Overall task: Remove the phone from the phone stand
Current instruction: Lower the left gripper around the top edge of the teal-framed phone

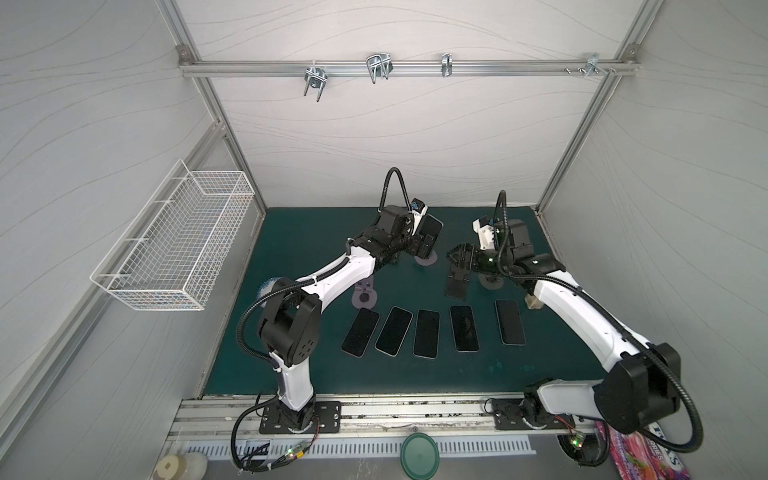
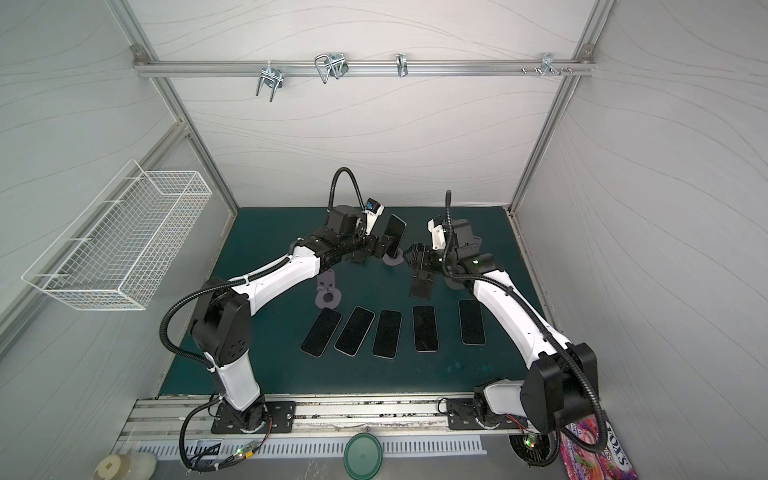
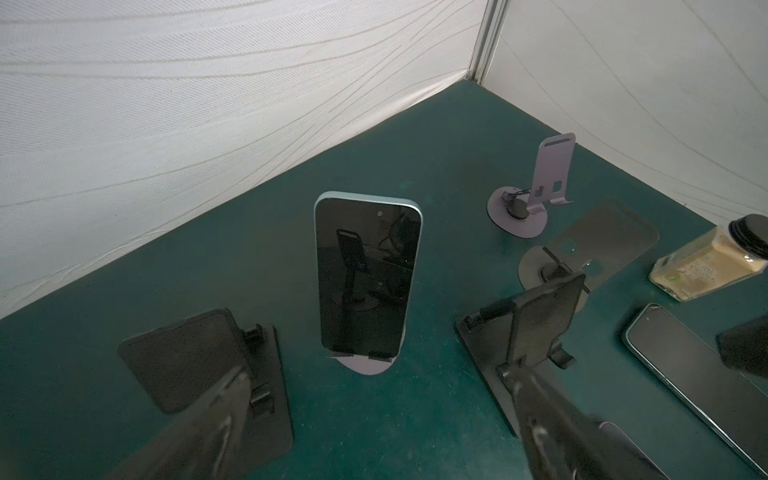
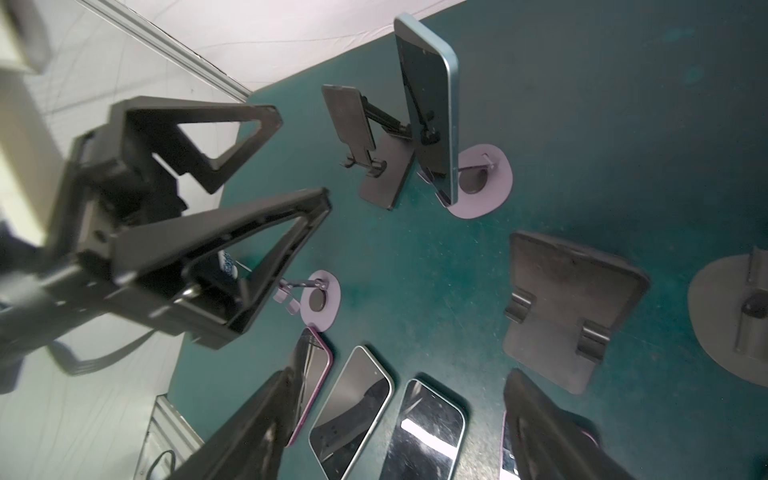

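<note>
1. **Task object.** The phone (image 1: 433, 230) stands nearly upright on the lavender phone stand (image 1: 427, 262), at about 12 o'clock on the green mat (image 1: 291, 249). Its lower edge sits in the stand's lip.
2. **Left gripper** (image 4: 301, 156). Its jaws are spread wide and empty, at 9 o'clock of the phone. The tips are near the phone but not touching it.
3. **Right gripper** (image 4: 401, 374). Its fingers are parted and hold nothing, at about 4 o'clock of the phone.
4. **Step in hand.** Five flat phones (image 1: 427, 333) lie in a row at 6 o'clock. This is judged to be the approach to the one phone not yet removed.
5. **Next move.** The left fingers should straddle the phone's long edges above the lip, close, then lift it clear. A black stand (image 4: 349, 116) just beside the phone crowds the approach, and the light stand may drag along.
</note>
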Motion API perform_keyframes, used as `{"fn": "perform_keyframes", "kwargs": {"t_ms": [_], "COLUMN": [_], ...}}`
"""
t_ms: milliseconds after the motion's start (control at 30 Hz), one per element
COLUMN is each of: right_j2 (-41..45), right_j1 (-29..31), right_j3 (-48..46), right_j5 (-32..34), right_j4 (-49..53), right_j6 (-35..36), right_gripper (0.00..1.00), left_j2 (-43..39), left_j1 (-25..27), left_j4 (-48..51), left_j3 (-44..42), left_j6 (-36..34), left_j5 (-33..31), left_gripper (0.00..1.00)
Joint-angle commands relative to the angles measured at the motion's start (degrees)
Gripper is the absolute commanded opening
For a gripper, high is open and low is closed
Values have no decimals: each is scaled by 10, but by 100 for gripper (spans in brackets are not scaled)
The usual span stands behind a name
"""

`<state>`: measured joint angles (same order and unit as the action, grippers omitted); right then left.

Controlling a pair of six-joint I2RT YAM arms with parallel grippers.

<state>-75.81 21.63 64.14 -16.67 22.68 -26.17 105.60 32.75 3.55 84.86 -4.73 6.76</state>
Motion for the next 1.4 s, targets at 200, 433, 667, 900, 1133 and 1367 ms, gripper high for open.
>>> {"fn": "perform_keyframes", "kwargs": {"t_ms": [200,433,667,900,1133,1367], "right_j2": [-4,1,2,-11,-23,-33], "right_j1": [-4,-10,-19,-21,-28,-30], "right_j3": [15,11,6,9,9,19], "right_j5": [-7,-1,9,4,18,24], "right_j4": [-15,-13,-18,-19,-35,-42], "right_j6": [-9,-9,-12,-16,-33,-32], "right_gripper": [89,93,94,95,95,96], "left_j2": [59,91,114,129,142,156], "left_j1": [-3,-3,-3,-8,-23,-29], "left_j4": [3,1,2,3,-21,-21], "left_j3": [90,124,147,156,157,163], "left_j6": [-14,-17,-19,-20,-5,-10], "left_j5": [46,45,57,69,101,102], "left_gripper": [99,99,99,99,99,99]}}
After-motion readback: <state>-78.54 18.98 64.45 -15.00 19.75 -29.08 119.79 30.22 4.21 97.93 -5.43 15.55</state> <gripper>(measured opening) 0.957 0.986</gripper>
